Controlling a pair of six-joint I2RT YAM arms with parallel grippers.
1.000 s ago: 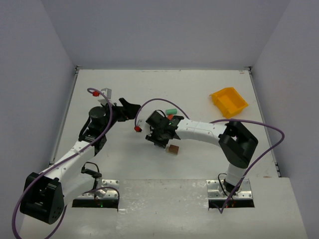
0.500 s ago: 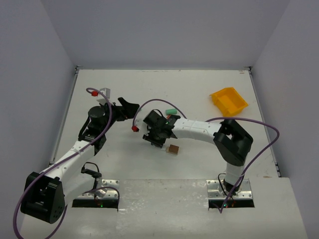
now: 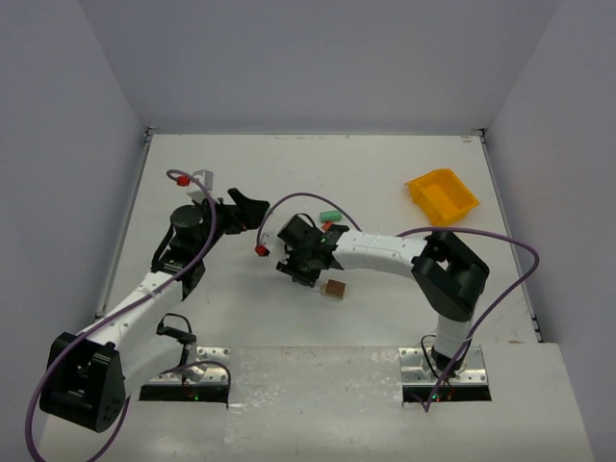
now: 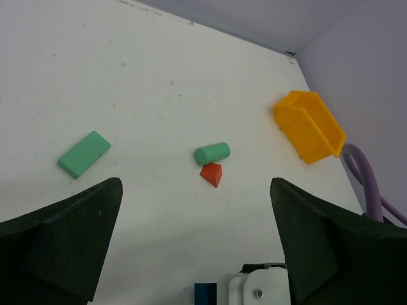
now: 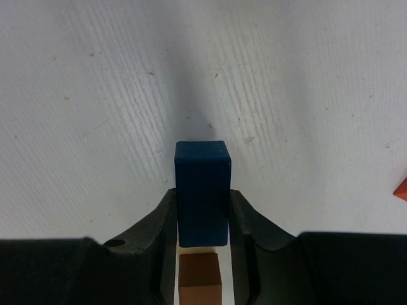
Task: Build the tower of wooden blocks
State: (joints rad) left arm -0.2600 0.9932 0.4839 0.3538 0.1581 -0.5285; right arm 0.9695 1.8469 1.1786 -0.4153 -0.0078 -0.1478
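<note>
Wood block tower (image 3: pixel 334 288) is unbuilt in the overhead view. A small brown wooden cube (image 3: pixel 334 288) sits on a light tan block just beside the right gripper (image 3: pixel 306 260). A mint green cylinder lies beyond that arm, and a yellow plastic bin (image 3: pixel 442 197) stands well apart. The left gripper (image 3: pixel 245 214) hovers near.

From the left wrist, its jaws are spread wide with nothing between them. Ahead lie a mint green flat block and the cylinder just beside a red wedge (image 4: pixel 212 173).

From the right wrist, the fingers (image 5: pixel 159 222) are clenched on a dark blue rectangular block (image 5: pixel 202 190), which juts past their tips. The cube shows behind it. Whether the blue block touches the table cannot be told.

The step looks like setting blue down beside brown. It calls for squaring the faces, lowering until the blue block rests, and only then releasing.
</note>
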